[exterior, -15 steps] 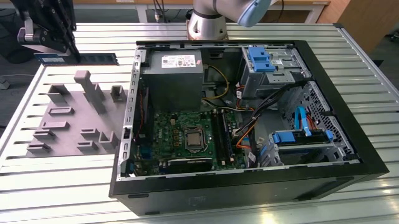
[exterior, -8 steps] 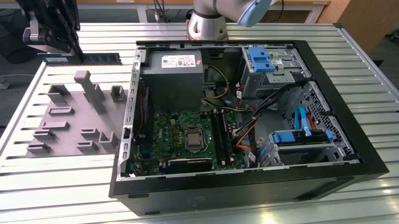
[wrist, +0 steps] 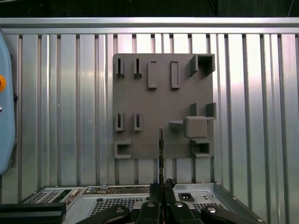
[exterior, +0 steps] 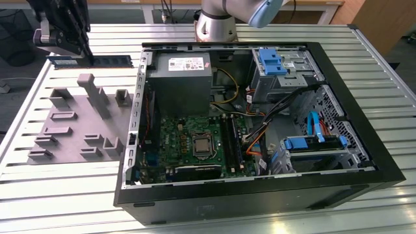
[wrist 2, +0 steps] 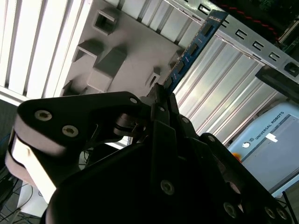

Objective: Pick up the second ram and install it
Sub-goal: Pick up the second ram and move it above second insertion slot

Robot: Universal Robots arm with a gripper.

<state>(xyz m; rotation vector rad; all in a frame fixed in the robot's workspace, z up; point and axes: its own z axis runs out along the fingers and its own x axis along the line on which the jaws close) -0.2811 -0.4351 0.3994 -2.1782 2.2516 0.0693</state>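
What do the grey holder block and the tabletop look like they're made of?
The grey holder block looks like matte plastic, possibly 3D-printed: uniform dull grey, no glare. The tabletop looks like bare metal, probably aluminium: ribbed slats with a bright sheen.

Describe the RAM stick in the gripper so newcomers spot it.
Start at the open computer case; on the exterior view's left lies a grey fixture plate. Beyond it, the gripper pinches the second ram: a thin dark memory stick, unlike the plate's grey blocks.
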